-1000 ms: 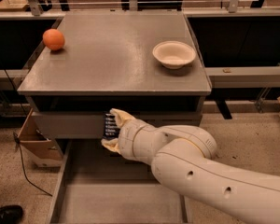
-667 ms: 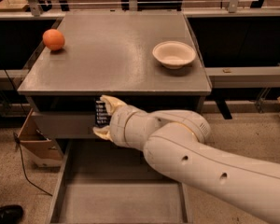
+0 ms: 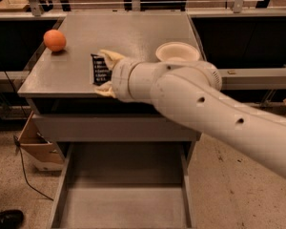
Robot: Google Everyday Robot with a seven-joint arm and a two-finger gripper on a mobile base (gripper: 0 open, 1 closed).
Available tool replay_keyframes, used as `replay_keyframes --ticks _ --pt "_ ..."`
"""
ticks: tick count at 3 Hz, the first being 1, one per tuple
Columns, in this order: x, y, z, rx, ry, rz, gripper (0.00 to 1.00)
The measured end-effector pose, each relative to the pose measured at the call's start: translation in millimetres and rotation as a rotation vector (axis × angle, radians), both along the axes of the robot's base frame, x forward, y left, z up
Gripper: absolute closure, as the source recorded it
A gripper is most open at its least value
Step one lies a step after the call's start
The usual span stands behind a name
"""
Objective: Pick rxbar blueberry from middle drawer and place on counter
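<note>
My jaws are clamped on the rxbar blueberry (image 3: 99,70) above the front edge of the tabletop (image 3: 133,35). Placing step: next I lower it and let go.

The pale cream gripper (image 3: 100,72) hangs over the front left of the matte grey counter (image 3: 138,30), clamped on the snack bar (image 3: 98,68), whose wrapper is navy-black with pale lettering; the arm (image 3: 205,99) is off-white with small dark holes; the orange (image 3: 54,40) is bright orange; the bowl (image 3: 178,51) is cream; the drawer (image 3: 124,204) is plain grey; the floor (image 3: 238,175) is speckled beige.
</note>
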State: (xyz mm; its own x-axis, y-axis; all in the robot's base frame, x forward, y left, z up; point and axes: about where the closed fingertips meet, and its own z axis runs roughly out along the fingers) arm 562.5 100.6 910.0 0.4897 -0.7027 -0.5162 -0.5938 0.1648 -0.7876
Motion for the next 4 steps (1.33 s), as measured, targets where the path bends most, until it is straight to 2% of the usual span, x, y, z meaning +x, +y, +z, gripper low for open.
replay_keyframes --ticks 1,2,3,4 --pt "28 6 13 -0.001 -0.008 0.038 1.0" --pt "56 20 -5 0.007 0.023 0.08 1.0" --pt "78 34 -40 0.013 0.073 0.11 1.0" --pt "92 40 -68 0.01 0.115 0.114 0.73"
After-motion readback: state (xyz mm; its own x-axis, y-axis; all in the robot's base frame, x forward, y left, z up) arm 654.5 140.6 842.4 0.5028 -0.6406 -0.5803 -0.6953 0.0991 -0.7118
